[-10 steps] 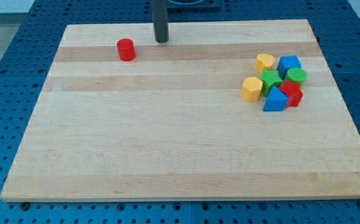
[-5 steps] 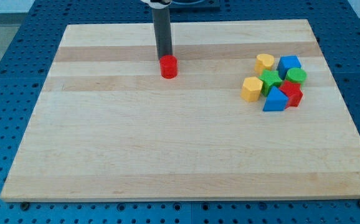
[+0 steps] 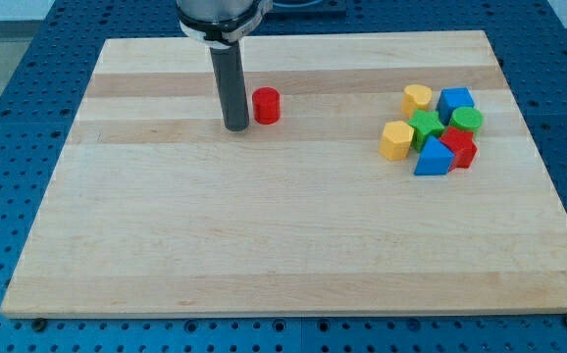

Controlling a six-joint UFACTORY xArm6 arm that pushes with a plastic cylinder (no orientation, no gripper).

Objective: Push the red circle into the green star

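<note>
Our rod's tip [image 3: 235, 127] just left of the red circle [image 3: 266, 105], green star [image 3: 427, 126] well right, no end effector on our arm

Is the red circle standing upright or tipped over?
Upright: the red circle shows its round flat top facing up, alone on the board, just right of my tip.

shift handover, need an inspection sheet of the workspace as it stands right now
surface: pale wooden board, flat, intact
job's things: red circle alone at upper middle; green star inside the cluster at the view's right, far apart
clutter: two yellow blocks, blue block, blue triangle, green block, red block, packed together
pincer: none fitted; my tip just left of the red circle
cables: nothing seen
surroundings: blue perforated table
</note>
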